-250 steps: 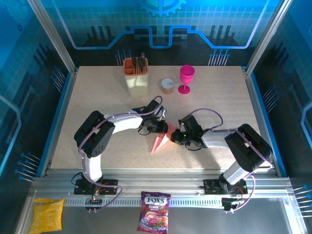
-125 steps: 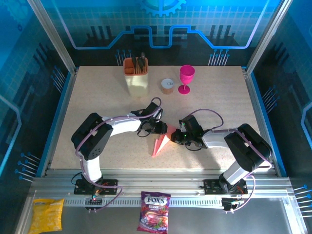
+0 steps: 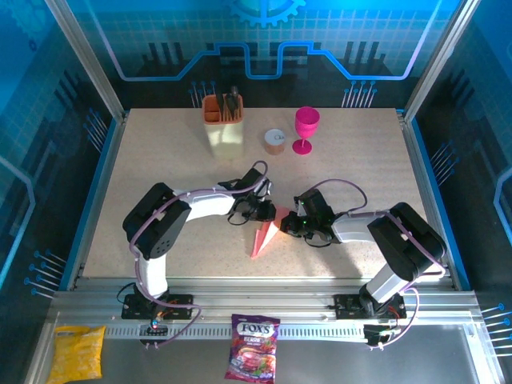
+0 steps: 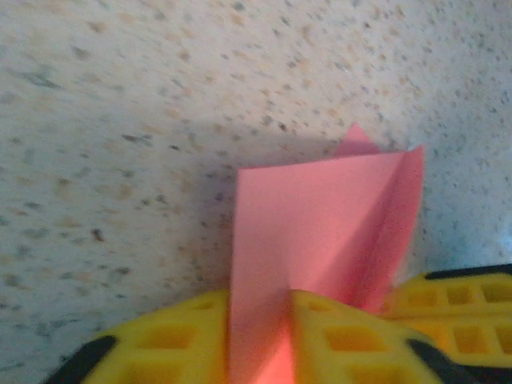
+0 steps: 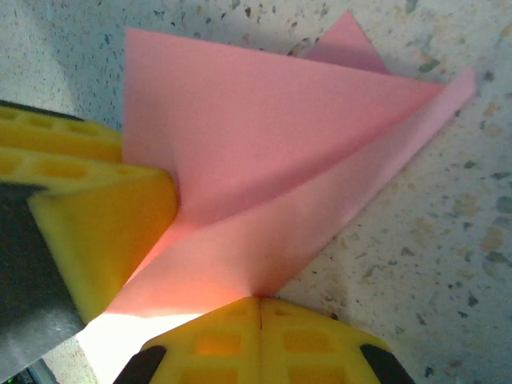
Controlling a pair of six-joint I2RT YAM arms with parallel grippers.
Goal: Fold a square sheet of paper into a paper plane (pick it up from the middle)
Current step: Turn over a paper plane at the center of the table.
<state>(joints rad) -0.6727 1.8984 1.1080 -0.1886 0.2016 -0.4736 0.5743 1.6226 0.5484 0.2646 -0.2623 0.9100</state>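
While the plane [image 3: 264,234] rests toward the surface's [image 3: 160,160] near edge, right claw [image 5: 258,302] pinches it shut; left claw [image 4: 260,300] straddles it, grip unclear.

Showing one paper plane [image 3: 264,234], one magenta goblet [image 3: 306,128], one round tub [image 3: 274,141], one orange holder [image 3: 222,108]; two grippers, left gripper [image 3: 261,213] and right gripper [image 3: 290,226]; two snack bags lying, yellow bag [image 3: 78,353] and purple bag [image 3: 254,358].

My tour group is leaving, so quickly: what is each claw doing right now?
Left gripper: jaws slightly apart with the paper plane between them; grip cannot be told.
Right gripper: closed, pinching the paper plane.
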